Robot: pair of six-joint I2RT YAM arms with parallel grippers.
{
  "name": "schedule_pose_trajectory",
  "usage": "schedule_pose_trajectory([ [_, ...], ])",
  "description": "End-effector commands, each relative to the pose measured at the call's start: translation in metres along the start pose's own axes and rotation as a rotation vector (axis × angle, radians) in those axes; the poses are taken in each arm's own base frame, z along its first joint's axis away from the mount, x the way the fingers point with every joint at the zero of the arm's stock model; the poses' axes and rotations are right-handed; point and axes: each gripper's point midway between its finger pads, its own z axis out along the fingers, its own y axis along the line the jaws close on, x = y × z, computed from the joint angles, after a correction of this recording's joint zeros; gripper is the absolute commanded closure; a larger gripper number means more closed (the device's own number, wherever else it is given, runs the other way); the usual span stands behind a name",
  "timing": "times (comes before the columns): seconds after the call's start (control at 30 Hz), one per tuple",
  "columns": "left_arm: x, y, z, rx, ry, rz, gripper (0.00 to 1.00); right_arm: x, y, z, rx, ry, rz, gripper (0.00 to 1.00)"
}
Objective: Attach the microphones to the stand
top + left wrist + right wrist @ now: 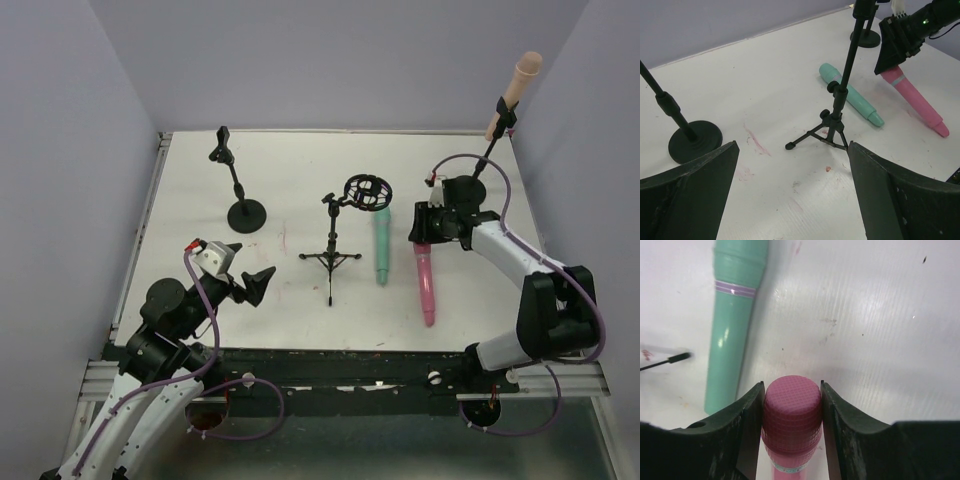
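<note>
The peach-beige microphone (518,85) sits clipped in the back right stand (466,190). The teal-green microphone (382,245) lies on the table right of the tripod stand (333,255), which carries a round shock mount (368,192). The pink microphone (427,285) lies to the right of the teal one. My right gripper (432,226) is shut on the pink microphone's head (792,412), its fingers pressing both sides, with the teal microphone (732,330) beside it. My left gripper (256,285) is open and empty, high over the table left of the tripod (837,105).
An empty round-base stand (246,212) with a clip on top (220,145) stands at the back left; it also shows in the left wrist view (692,141). Grey walls close off the table on three sides. Faint red marks (756,140) stain the table.
</note>
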Motion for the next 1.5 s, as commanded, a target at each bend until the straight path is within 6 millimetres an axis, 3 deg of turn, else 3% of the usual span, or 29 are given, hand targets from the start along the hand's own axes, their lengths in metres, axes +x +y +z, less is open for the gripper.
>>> schedule_pose_trajectory([
  [0.0,-0.001,-0.003,0.000,0.014,-0.006,-0.014,0.02,-0.042,0.013,-0.034,-0.044,-0.140,-0.041,0.61],
  [0.5,-0.003,-0.007,0.001,0.043,-0.019,-0.023,0.02,-0.085,0.011,-0.071,-0.053,-0.276,-0.037,0.66],
  [0.7,-0.004,-0.009,0.001,0.052,-0.023,-0.026,0.02,-0.125,0.007,-0.107,-0.057,-0.388,-0.034,0.66],
  [0.87,-0.005,-0.009,0.000,0.051,-0.031,-0.026,0.01,-0.168,0.017,-0.154,-0.074,-0.515,-0.064,0.67],
  [1.13,-0.007,-0.007,0.001,0.044,-0.042,-0.026,0.02,-0.251,0.066,-0.257,-0.238,-0.759,-0.142,0.69],
  [1.33,-0.009,-0.008,0.004,0.047,-0.047,-0.054,0.02,-0.290,0.104,-0.300,-0.400,-0.861,-0.169,0.70],
  [1.47,-0.008,-0.010,0.006,0.052,-0.042,-0.079,0.02,-0.306,0.129,-0.313,-0.483,-0.887,-0.189,0.70],
])
